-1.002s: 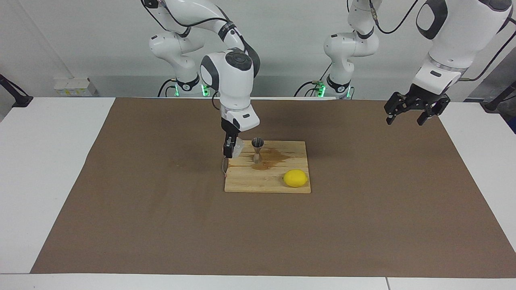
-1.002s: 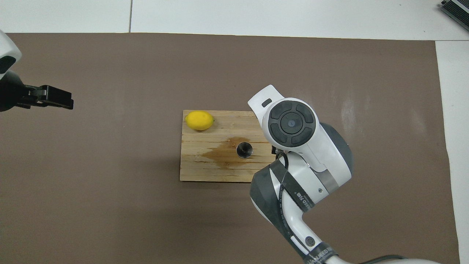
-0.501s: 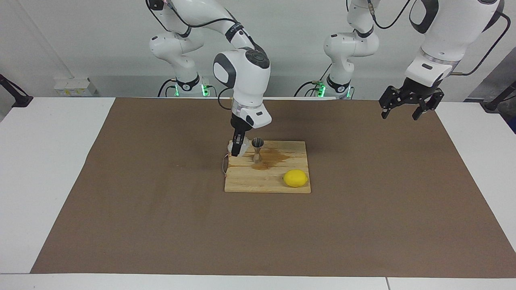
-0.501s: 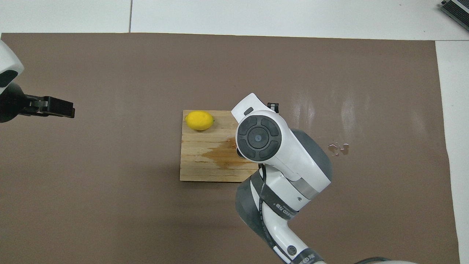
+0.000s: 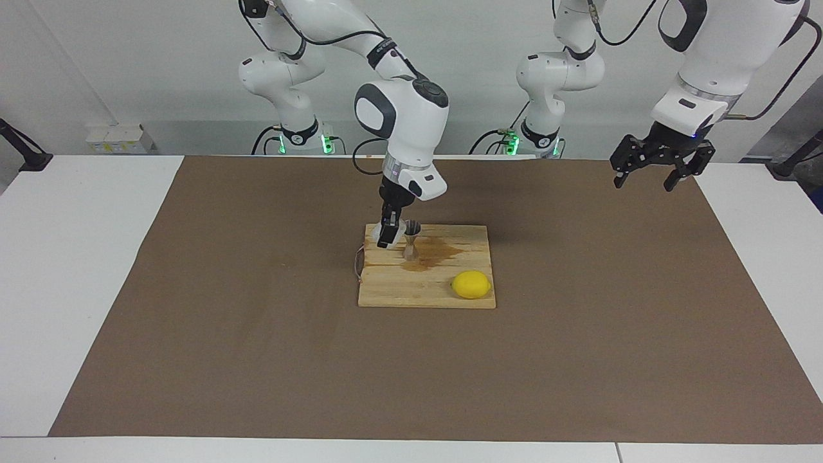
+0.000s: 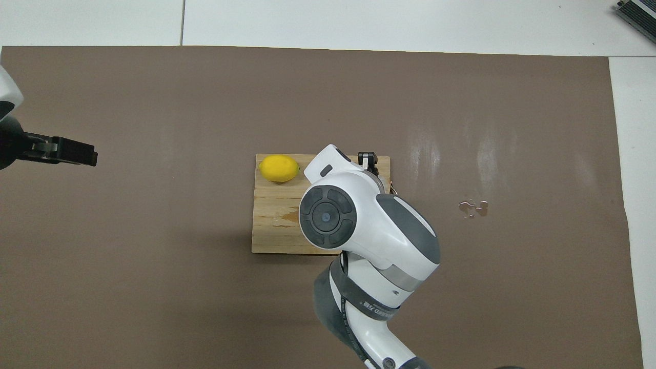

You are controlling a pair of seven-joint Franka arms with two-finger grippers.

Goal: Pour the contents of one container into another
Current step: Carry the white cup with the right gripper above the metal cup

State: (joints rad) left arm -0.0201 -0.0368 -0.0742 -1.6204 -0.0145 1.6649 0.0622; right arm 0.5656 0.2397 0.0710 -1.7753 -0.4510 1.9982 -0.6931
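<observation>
White bench (image 5: 77, 270) spans full width, seam visible near camera-side edge. Brown paper sheet (image 5: 257, 360) covers most of top; white margins exposed at both ends. Plain white wall (image 5: 161, 64) at robots' end. Small white box (image 5: 119, 138) against wall, toward right arm's end. Lighting even, soft glare patches on sheet (image 6: 487, 154).

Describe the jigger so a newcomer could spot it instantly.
Find the wooden board mid-table. The jigger stands upright near its middle, on a wet stain. It is silver metal and hourglass-shaped, unlike the yellow lemon.
</observation>
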